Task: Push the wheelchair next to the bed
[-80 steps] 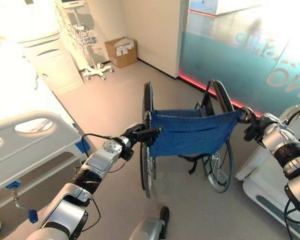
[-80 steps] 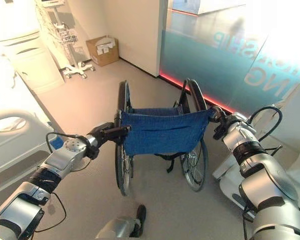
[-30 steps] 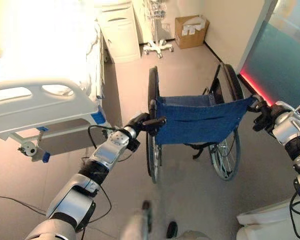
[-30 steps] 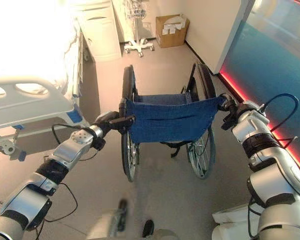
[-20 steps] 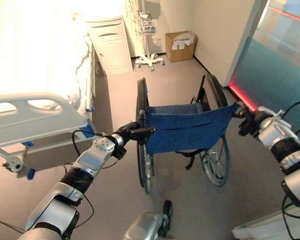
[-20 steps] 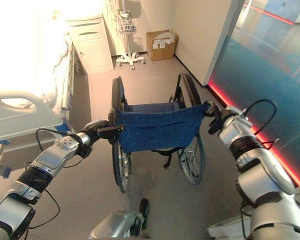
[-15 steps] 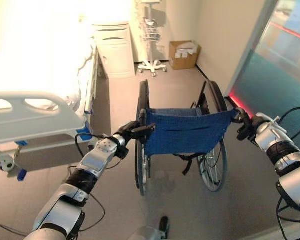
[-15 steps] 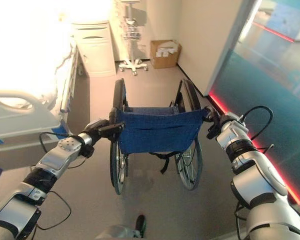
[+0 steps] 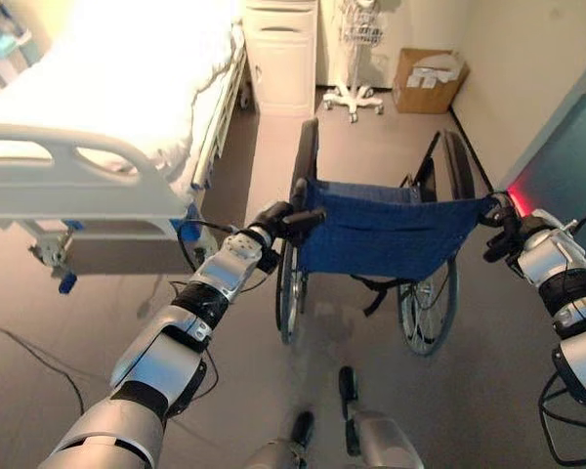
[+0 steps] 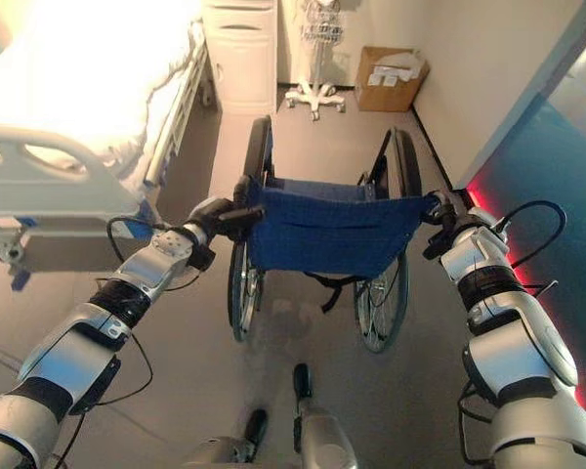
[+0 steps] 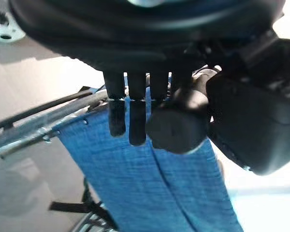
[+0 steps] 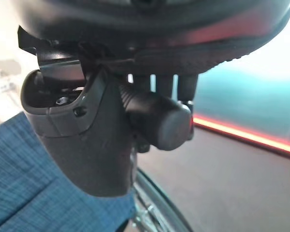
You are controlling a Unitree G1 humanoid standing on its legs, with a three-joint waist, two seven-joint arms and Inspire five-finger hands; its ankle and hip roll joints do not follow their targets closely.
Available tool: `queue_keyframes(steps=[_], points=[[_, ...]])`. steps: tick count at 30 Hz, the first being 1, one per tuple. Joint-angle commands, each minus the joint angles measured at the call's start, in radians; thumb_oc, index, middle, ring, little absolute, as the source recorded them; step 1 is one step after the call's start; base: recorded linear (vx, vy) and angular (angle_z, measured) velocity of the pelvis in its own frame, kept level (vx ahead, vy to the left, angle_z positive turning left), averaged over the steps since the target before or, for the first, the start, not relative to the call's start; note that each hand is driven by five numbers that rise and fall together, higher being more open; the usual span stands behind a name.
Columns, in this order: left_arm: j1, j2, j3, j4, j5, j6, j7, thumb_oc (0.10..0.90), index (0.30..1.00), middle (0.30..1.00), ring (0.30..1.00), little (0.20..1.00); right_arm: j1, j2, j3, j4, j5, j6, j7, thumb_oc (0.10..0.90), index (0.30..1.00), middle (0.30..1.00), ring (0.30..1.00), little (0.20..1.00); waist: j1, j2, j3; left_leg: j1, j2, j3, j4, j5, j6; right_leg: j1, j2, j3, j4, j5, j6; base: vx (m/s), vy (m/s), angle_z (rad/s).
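Observation:
The wheelchair (image 9: 386, 230) has a blue cloth backrest and stands with its back toward me, just right of the bed's foot end. My left hand (image 9: 271, 221) is curled round the left push handle (image 11: 176, 128). At the other side my right hand (image 9: 505, 227) grips the right push handle (image 12: 159, 126). The bed (image 9: 39, 186), with a white footboard and pale bedding, lies to the left of the wheelchair. A strip of bare floor separates the two.
A white bedside cabinet (image 9: 283, 54) stands ahead at the bed's head end. Beside it are a wheeled stand (image 9: 356, 93) and a cardboard box (image 9: 425, 80) against the wall. A glass partition with a red floor strip (image 10: 488, 195) runs along the right.
The view has swung left toward the bed, and the wheelchair has rolled forward alongside the bed's foot end. Both hands have kept their hold on the handles.

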Motion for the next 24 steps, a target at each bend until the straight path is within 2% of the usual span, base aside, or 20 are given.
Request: queue_keyframes(steps=[1,3,4,5,7,9,11,12,16,18,20,22,24], points=[[0.097,-0.029,-0.085,-0.018,0.074,0.013,0.017,0.400,0.300,0.300,0.300,0.300,-0.159,0.146,0.227,-0.204,-0.091,-0.196,0.082,0.400,0.300,0.300,0.300,0.300,0.069,-0.001,-0.016,0.224,0.016,0.169,0.051,-0.104,-0.154,-0.052,0.002,0.012,0.038,0.271,-0.078,0.32,-0.274,0.25],[0.084,-0.004,-0.082,-0.029,0.054,0.000,0.008,0.400,0.300,0.300,0.300,0.300,-0.174,0.148,0.224,-0.221,-0.085,-0.179,0.070,0.400,0.300,0.300,0.300,0.300,0.070,-0.004,-0.017,0.231,0.047,0.186,0.040,-0.095,-0.170,-0.030,0.006,-0.014,0.023,0.260,-0.091,0.27,-0.277,0.33],[0.067,0.002,-0.078,-0.028,0.044,-0.007,0.008,0.400,0.300,0.300,0.300,0.300,-0.186,0.155,0.221,-0.221,-0.069,-0.146,0.066,0.400,0.300,0.300,0.300,0.300,0.068,-0.002,-0.019,0.233,0.077,0.194,0.039,-0.063,-0.190,-0.024,0.013,-0.039,0.021,0.247,-0.103,0.19,-0.231,0.21],[0.064,0.002,-0.078,-0.027,0.044,-0.007,0.008,0.400,0.300,0.300,0.300,0.300,-0.187,0.156,0.222,-0.220,-0.067,-0.142,0.064,0.400,0.300,0.300,0.300,0.300,0.067,-0.002,-0.019,0.233,0.081,0.195,0.039,-0.058,-0.192,-0.023,0.014,-0.043,0.021,0.245,-0.104,0.14,-0.199,0.32],[0.043,0.006,-0.080,-0.021,0.040,-0.009,0.005,0.400,0.300,0.300,0.300,0.300,-0.188,0.165,0.224,-0.203,-0.052,-0.097,0.054,0.400,0.300,0.300,0.300,0.300,0.063,-0.002,-0.020,0.211,0.117,0.212,0.085,0.022,-0.212,-0.013,0.021,-0.071,0.008,0.236,-0.119,0.15,-0.162,0.55],[0.034,0.009,-0.085,-0.017,0.025,-0.010,0.006,0.400,0.300,0.300,0.300,0.300,-0.179,0.169,0.227,-0.186,-0.049,-0.070,0.065,0.400,0.300,0.300,0.300,0.300,0.057,-0.006,-0.023,0.192,0.134,0.231,0.165,0.087,-0.224,0.010,0.026,-0.083,-0.011,0.230,-0.131,0.23,-0.163,0.37],[0.037,0.016,-0.088,-0.024,0.009,-0.006,-0.002,0.400,0.300,0.300,0.300,0.300,-0.161,0.172,0.227,-0.184,-0.049,-0.046,0.064,0.400,0.300,0.300,0.300,0.300,0.059,-0.008,-0.026,0.177,0.141,0.249,0.213,0.129,-0.230,0.042,0.032,-0.093,-0.021,0.216,-0.142,0.28,-0.150,0.25],[0.044,0.016,-0.086,-0.028,0.018,-0.003,-0.016,0.400,0.300,0.300,0.300,0.300,-0.142,0.174,0.219,-0.194,-0.049,-0.019,0.062,0.400,0.300,0.300,0.300,0.300,0.066,-0.011,-0.021,0.137,0.145,0.275,0.233,0.158,-0.231,0.081,0.039,-0.092,-0.026,0.201,-0.152,0.34,-0.131,0.15],[0.057,0.030,-0.090,-0.064,0.015,-0.004,-0.027,0.400,0.300,0.300,0.300,0.300,-0.116,0.202,0.200,-0.166,-0.022,0.021,0.008,0.400,0.300,0.300,0.300,0.300,0.120,-0.008,0.027,-0.008,0.104,0.309,0.204,0.175,-0.224,0.190,0.061,-0.044,-0.026,0.147,-0.161,0.32,-0.048,0.02],[0.086,0.042,-0.082,-0.108,-0.008,-0.002,-0.005,0.400,0.300,0.300,0.300,0.300,-0.097,0.224,0.181,-0.181,-0.026,0.049,-0.011,0.400,0.300,0.300,0.300,0.300,0.171,0.021,0.072,-0.149,0.085,0.323,0.125,0.258,-0.243,0.272,0.092,-0.010,-0.022,0.098,-0.173,0.47,0.055,-0.16],[0.116,0.052,-0.074,-0.136,-0.009,-0.001,0.005,0.400,0.300,0.300,0.300,0.300,-0.087,0.232,0.177,-0.189,-0.015,0.047,-0.023,0.400,0.300,0.300,0.300,0.300,0.203,0.038,0.087,-0.188,0.077,0.323,0.028,0.308,-0.249,0.327,0.109,0.020,-0.025,0.070,-0.179,0.58,0.106,-0.47],[0.134,0.074,-0.068,-0.154,-0.010,-0.003,0.002,0.400,0.300,0.300,0.300,0.300,-0.092,0.227,0.177,-0.188,-0.007,0.019,-0.026,0.400,0.300,0.300,0.300,0.300,0.228,0.046,0.091,-0.213,0.067,0.340,-0.055,0.306,-0.246,0.366,0.116,0.042,-0.020,0.044,-0.179,0.53,0.160,-1.25],[0.139,0.086,-0.064,-0.165,-0.009,0.001,-0.001,0.400,0.300,0.300,0.300,0.300,-0.096,0.223,0.176,-0.189,-0.011,-0.003,-0.032,0.400,0.300,0.300,0.300,0.300,0.233,0.050,0.091,-0.215,0.068,0.362,-0.065,0.296,-0.244,0.377,0.113,0.046,-0.010,0.026,-0.176,0.36,0.191,-1.30]])
